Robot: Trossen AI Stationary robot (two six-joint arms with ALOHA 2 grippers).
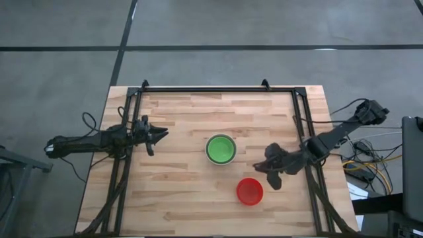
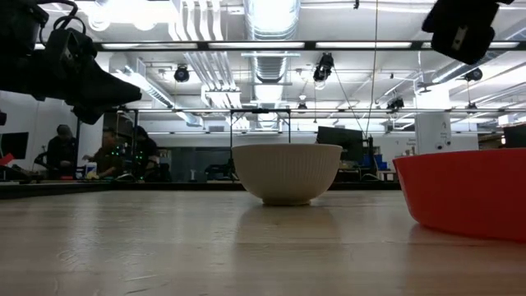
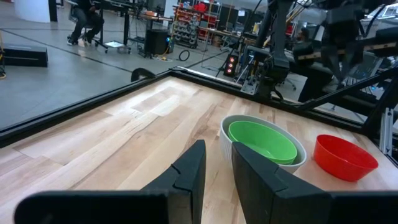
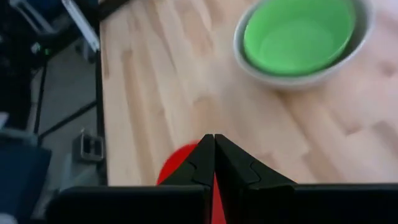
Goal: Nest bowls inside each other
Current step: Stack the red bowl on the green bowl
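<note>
You have two tools over the wooden table [image 1: 178,198], and neither has hold of anything. Your left tool [image 1: 158,135] hangs over the table's left part with its fingers [image 3: 189,177] partly apart, a narrow gap between them, nothing in it. Your right tool [image 1: 262,166] has its fingers pressed fully together and empty. Count what shows: one pale grey-white bowl [image 1: 229,142], one green bowl [image 1: 220,149] visibly nested inside it, and one red bowl [image 1: 250,191] standing alone. Whether more green bowls sit under the top one you cannot tell from these views. The nested pair stands out ahead of your left tool, well apart from it, and lies between the two tools, nearer the right one. The red bowl sits just below and beside your right tool's tips; in the right wrist view its rim shows directly behind the closed fingers. The red bowl and the nested pair are near each other but not touching.
</note>
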